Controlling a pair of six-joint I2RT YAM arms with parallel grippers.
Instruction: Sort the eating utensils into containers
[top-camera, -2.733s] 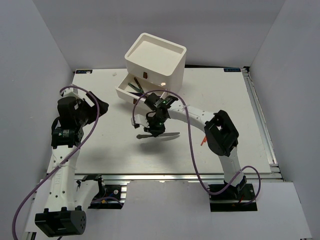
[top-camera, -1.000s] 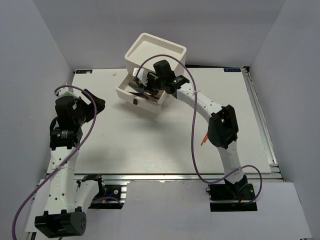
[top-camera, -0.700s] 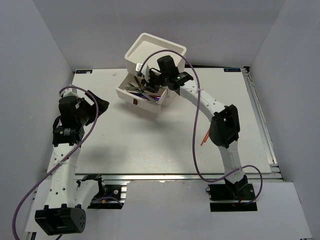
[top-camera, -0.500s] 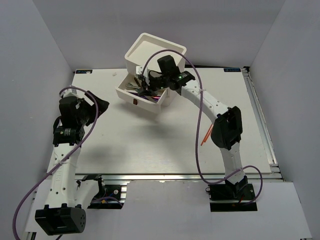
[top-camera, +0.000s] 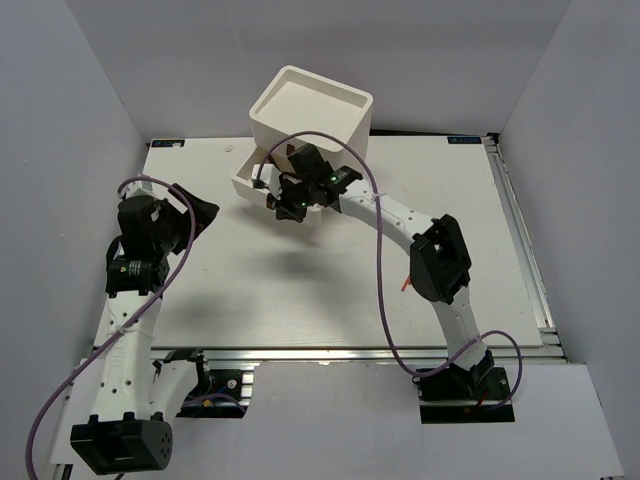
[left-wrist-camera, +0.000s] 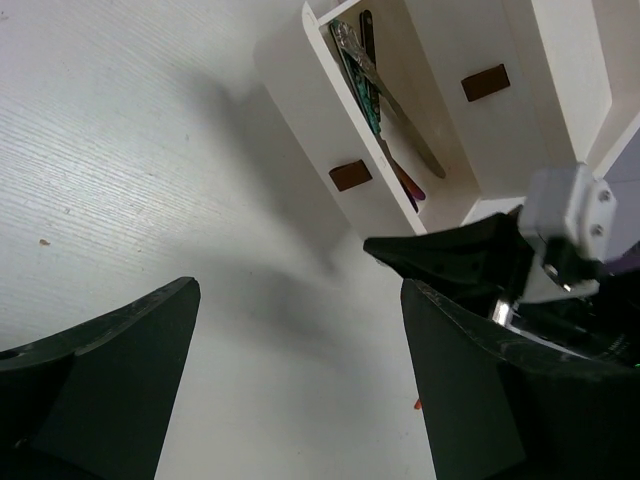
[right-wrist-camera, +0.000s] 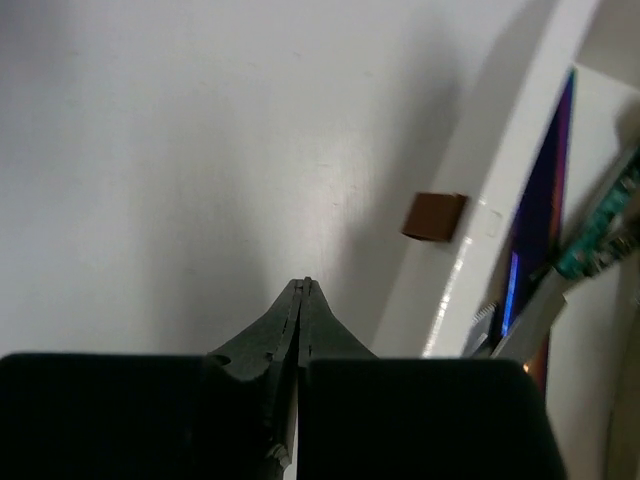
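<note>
Two hands stood unequally placed for the move ahead. The right hand (right-wrist-camera: 303, 287) had its fingers pinched fully together with nothing between them. Its tip sat well above the pale worktop (top-camera: 300, 290), just beside the front wall of the pulled-out shallow white drawer (left-wrist-camera: 318, 110) and a little to one side of the small dark red pull (right-wrist-camera: 435, 216). That drawer belonged to the boxy white drawer unit (top-camera: 310, 110) near the middle of the worktop's far edge. It held sorted cutlery: an iridescent purple-blue blade (right-wrist-camera: 548, 190) and teal-handled pieces (left-wrist-camera: 372, 85) lying lengthwise along the front wall. By my judgement the drawer's travel ran back into the unit, away from the right hand, so a push would need to meet that front squarely. Two thin orange chopsticks (top-camera: 405, 284) lay on the worktop by the right arm's elbow, toward the right edge. The left hand (left-wrist-camera: 300, 290), spread wide and empty, hung well apart near the left edge.
</note>
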